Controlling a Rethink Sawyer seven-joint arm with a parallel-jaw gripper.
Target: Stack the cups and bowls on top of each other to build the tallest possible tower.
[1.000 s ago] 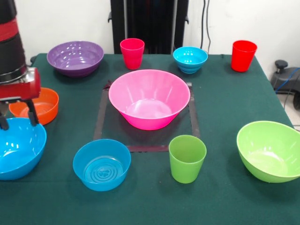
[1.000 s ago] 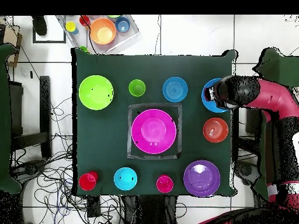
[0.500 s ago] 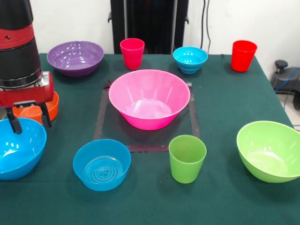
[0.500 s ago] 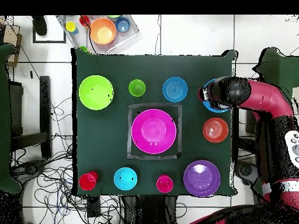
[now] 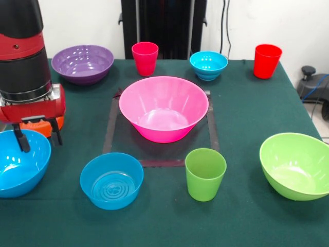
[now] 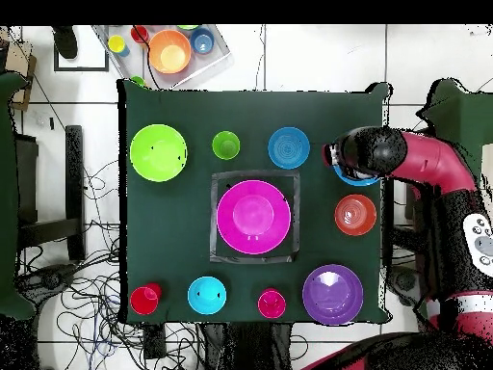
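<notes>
The big pink bowl [image 5: 163, 107] [image 6: 253, 216] stands alone in the taped square at the table's middle. My gripper [image 5: 39, 138] [image 6: 337, 157] is open at the rim of the large blue bowl [image 5: 18, 160] [image 6: 360, 178]. One finger is inside the bowl and one outside. The orange bowl [image 5: 33, 126] [image 6: 355, 214] is mostly hidden behind it. The purple bowl [image 5: 82, 63], pink-red cup [image 5: 145, 57], small ribbed blue bowl [image 5: 208, 65] and red cup [image 5: 267, 60] stand along the far edge. A mid blue bowl [image 5: 111, 180], light green cup [image 5: 205, 173] and lime green bowl [image 5: 295, 164] stand near.
The dark tape square [image 5: 110, 128] frames the pink bowl. In the overhead view a clear tray [image 6: 168, 53] with small coloured dishes lies on the floor beyond the table. Cables lie on the floor at the table's sides.
My gripper has moved from the table's edge toward its middle, across the large blue bowl. It now straddles that bowl's inner rim and covers more of the orange bowl.
</notes>
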